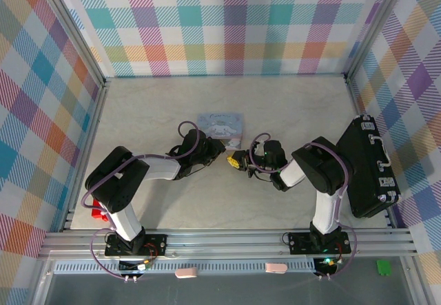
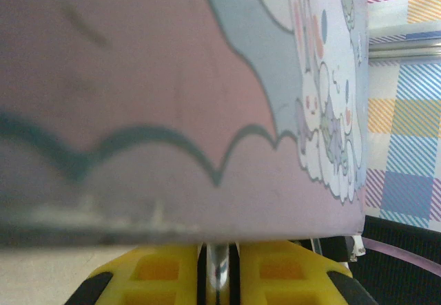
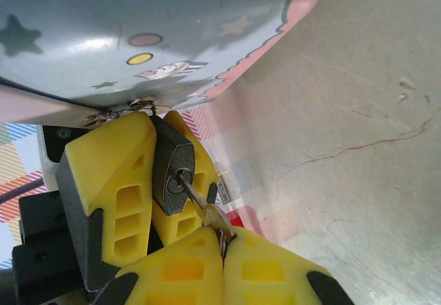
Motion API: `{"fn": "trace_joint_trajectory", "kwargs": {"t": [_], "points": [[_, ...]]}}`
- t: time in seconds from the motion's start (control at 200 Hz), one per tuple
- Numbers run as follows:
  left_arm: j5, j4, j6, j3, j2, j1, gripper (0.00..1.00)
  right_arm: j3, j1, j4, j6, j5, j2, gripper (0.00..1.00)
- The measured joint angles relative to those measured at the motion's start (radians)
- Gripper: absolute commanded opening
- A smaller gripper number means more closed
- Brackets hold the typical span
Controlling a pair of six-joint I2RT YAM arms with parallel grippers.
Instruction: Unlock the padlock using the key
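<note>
Two arms reach in to mid-tabletop (image 1: 289, 105) in the top view. The left tool (image 1: 226, 156) and right tool (image 1: 242, 161) meet tip to tip just beside the near right corner of the pastel cartoon tin (image 1: 220, 127). There's yellow at the meeting point, but what sits between the tips is too small to resolve here. A black case (image 1: 368, 167) lies along the right edge of the tabletop, well apart from the tools. A red block (image 1: 96, 213) sits near left, by the left arm's base.

Left wrist: the tin's side wall is right against the lens and blurred. It's pinkish with a dark scalloped line, cartoon print at the right. The tool's own yellow fingers (image 2: 158, 272) at the bottom are nearly together. A thin silver metal piece is clamped in the narrow gap, likely the padlock (image 2: 219, 267), but I can't tell which part.

Right wrist, the clearest look: the padlock (image 3: 171, 167) has a dark body and sits just under the tin's edge. It's pinched between the left tool's two yellow fingers, keyhole face toward the camera. The key (image 3: 205, 208) has its blade in the keyhole, tilted. Its head is gripped between the right tool's fingertips, which are fully closed on it. The shackle end is hidden against the tin, so I can't tell if it's latched or released.
</note>
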Motion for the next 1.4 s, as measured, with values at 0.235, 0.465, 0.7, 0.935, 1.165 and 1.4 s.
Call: {"fn": "trace_joint_trajectory", "kwargs": {"t": [0.235, 0.465, 0.7, 0.935, 1.165, 1.4], "points": [[0.001, 0.001, 0.001, 0.003, 0.0, -0.006, 0.0, 0.0, -0.027, -0.006, 0.003, -0.023, -0.003, 0.0], [-0.006, -0.002, 0.011, 0.013, 0.0, -0.016, 0.0, 0.0, -0.043, -0.003, 0.007, -0.027, -0.002, 0.0], [-0.009, -0.004, 0.019, 0.019, 0.013, -0.02, 0.0, 0.006, -0.044, -0.048, 0.007, -0.024, -0.018, 0.0], [-0.014, -0.031, 0.045, 0.044, 0.015, -0.031, 0.0, 0.008, -0.044, -0.163, -0.02, -0.003, -0.087, 0.0], [-0.032, -0.051, 0.057, 0.052, 0.015, -0.035, 0.0, 0.027, -0.039, -0.198, -0.025, 0.001, -0.089, 0.0], [-0.058, -0.05, 0.052, 0.059, 0.017, -0.036, 0.0, 0.064, -0.025, -0.24, -0.03, 0.008, -0.087, 0.0]]}}
